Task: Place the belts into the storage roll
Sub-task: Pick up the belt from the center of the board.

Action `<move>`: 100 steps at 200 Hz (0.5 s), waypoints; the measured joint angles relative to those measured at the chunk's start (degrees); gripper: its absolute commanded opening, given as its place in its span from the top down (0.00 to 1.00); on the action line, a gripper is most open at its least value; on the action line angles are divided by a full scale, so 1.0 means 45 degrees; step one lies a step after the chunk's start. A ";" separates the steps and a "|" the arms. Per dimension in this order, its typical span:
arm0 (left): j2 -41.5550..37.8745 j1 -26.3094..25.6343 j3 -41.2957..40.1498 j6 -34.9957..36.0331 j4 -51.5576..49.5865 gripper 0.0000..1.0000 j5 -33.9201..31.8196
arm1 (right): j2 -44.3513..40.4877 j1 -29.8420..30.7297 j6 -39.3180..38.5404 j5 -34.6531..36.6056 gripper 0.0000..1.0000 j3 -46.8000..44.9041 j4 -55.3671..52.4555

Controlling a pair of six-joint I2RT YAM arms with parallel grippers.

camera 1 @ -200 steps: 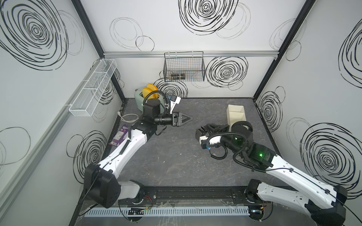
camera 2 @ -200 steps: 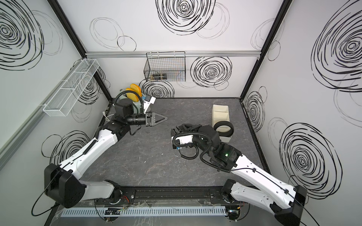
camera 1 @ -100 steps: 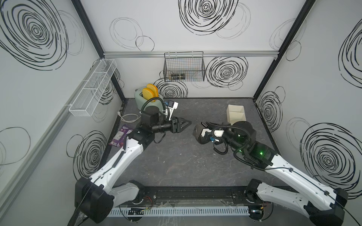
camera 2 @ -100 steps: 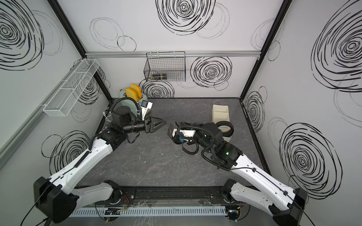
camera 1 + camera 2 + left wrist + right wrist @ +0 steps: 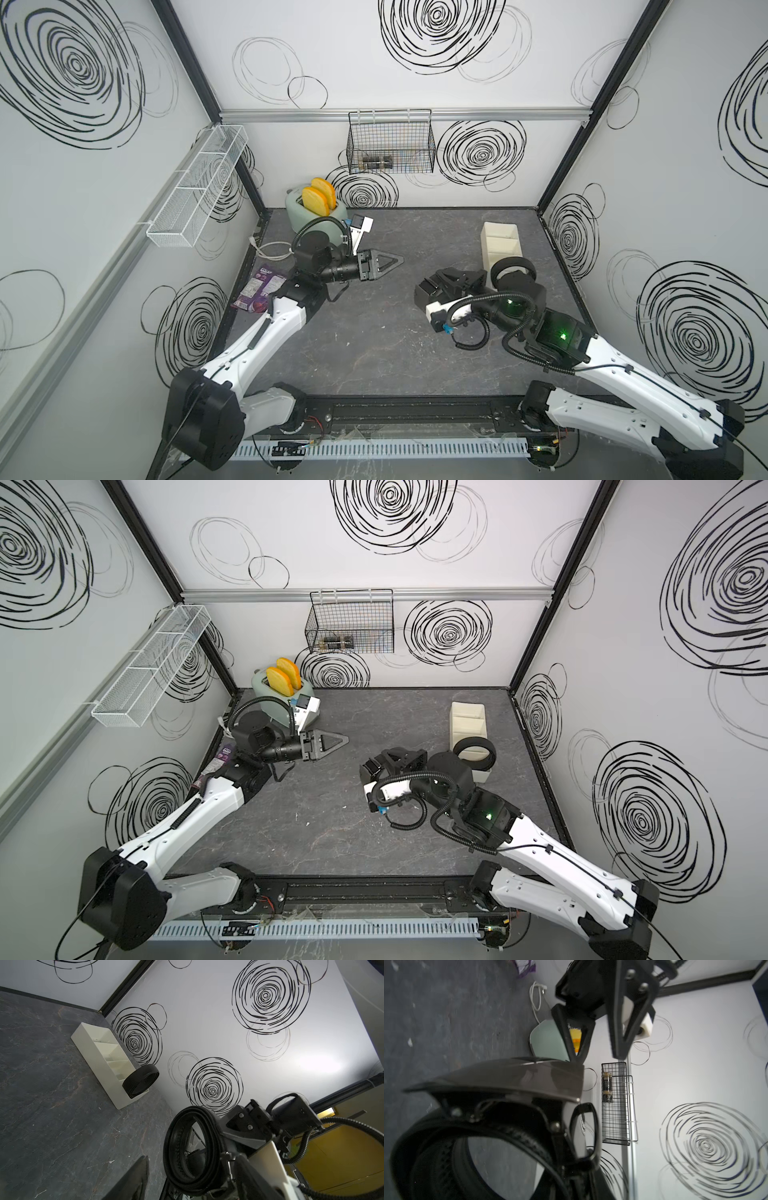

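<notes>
The right gripper (image 5: 430,282) pinches one coiled belt (image 5: 173,1153) across its band so the coil cannot unwind; the second belt (image 5: 137,1078) stands in the end compartment of the storage roll (image 5: 485,249); the left gripper (image 5: 392,262) hovers spread and empty, facing the held coil, probably to steady it.

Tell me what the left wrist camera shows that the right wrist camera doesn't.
Only the left wrist view: the storage tray with one coiled belt sitting on edge in its end compartment, and the right gripper seen from outside. Only the right wrist view: the left gripper, jaws open and empty, plus the toaster and the black wire basket. Both: the second belt, coiled and clamped in the right gripper, and the dark table.
</notes>
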 measured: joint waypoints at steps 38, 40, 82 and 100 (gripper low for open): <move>0.0262 -0.0262 0.0831 -0.0345 -0.0714 0.31 -0.0534 | -0.0068 0.0947 -0.4197 0.2662 1.00 -0.0801 -0.0918; 0.0340 -0.0316 0.0986 -0.0267 -0.0884 0.31 -0.0529 | -0.0092 0.1054 -0.4430 0.2885 1.00 -0.0860 -0.0933; 0.1996 -0.1967 0.4284 0.1443 -0.3570 0.31 -0.0340 | -0.0209 0.2778 -0.6727 0.4129 1.00 -0.1248 -0.1277; 0.2093 -0.2108 0.4143 0.1758 -0.4177 0.32 -0.0083 | -0.0063 0.3507 -0.7082 0.4274 1.00 -0.0874 -0.1452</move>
